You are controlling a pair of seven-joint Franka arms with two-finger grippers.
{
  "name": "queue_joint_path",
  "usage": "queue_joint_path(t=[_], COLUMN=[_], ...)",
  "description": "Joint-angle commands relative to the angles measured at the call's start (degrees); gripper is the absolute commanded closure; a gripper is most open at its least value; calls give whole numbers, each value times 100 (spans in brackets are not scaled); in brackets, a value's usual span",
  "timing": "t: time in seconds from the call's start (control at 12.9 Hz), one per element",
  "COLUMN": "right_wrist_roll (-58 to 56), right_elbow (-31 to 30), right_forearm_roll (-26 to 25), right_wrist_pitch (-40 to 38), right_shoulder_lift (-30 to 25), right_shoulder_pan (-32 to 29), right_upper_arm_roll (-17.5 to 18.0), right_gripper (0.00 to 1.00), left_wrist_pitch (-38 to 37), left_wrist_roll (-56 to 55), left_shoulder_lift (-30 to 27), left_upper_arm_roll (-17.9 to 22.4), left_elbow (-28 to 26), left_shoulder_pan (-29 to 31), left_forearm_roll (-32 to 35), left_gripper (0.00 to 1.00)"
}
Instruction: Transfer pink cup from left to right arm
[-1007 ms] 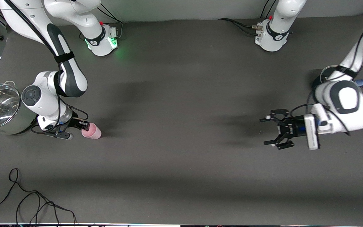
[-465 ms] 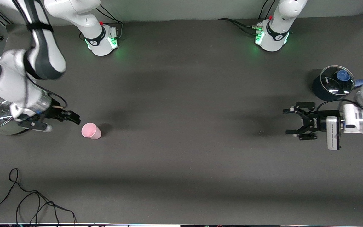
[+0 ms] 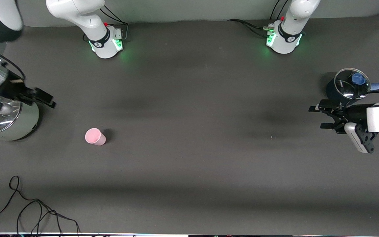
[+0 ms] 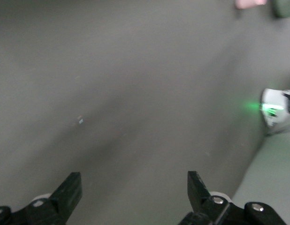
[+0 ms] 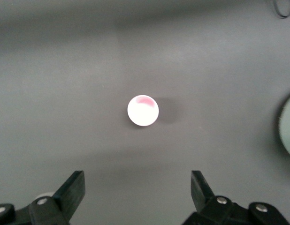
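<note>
Cup (image 3: pixel 95 136) stands upright on the grey table (image 3: pixel 189 98), toward the right arm's end, alone and free of both grippers. It is just nearer the front camera than the steel pot (image 3: pixel 25 125), which stands close by at the table's edge. The right wrist view shows the cup (image 5: pixel 143 110) from above as a pale round with bare table all about it.

The right gripper (image 3: pixel 46 98) hangs in the air over the rim of the steel pot. Its fingers (image 5: pixel 72 190) are spread wide, with nothing between them.

The left gripper (image 3: pixel 317 117) hovers at the left arm's end of the table, just beside a dark pot (image 3: pixel 332 93) with a glass lid (image 3: pixel 347 89) and a blue knob (image 3: pixel 358 79). Its fingers (image 4: pixel 70 192) are also wide apart and hold nothing. The cup is well apart from it.

A black cable (image 3: pixel 28 210) lies coiled near the table's front edge, at the right arm's end.
</note>
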Motion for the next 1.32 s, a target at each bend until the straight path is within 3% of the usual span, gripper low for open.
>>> queue_joint_path(t=[0.0,0.15,0.54,0.93,1.08,1.24], right_wrist_roll=[-95,-182,-306,-324,-332,-341], right_elbow=[612,639,701,675,666,666], right_forearm_roll=[-198,-610,-612,-612,-612,-612], right_wrist_pitch=[-633,-748,-846,-925,-916,-925], right_shoulder_lift=[137,137,199,172,172,172], right_shoulder_pan=[10,19,54,89,-41,-576], right_upper_arm_roll=[-51,-60,-52,-51,140,649], right_gripper=[0,0,0,0,0,0], left_wrist_pitch=[-201,-245,-772,-808,-799,-843], left_wrist_roll=[-449,-502,-2326,-2366,-2269,-1831], left_shoulder_lift=[-1040,-1305,-1657,-1948,-1939,-2017], left_upper_arm_roll=[116,134,90,29,37,177], left_elbow=[23,58,146,164,173,382], left_shoulder_pan=[-61,-8,62,132,150,89], left_forearm_roll=[333,553,1184,1222,1204,1160], left_gripper=[0,0,0,0,0,0])
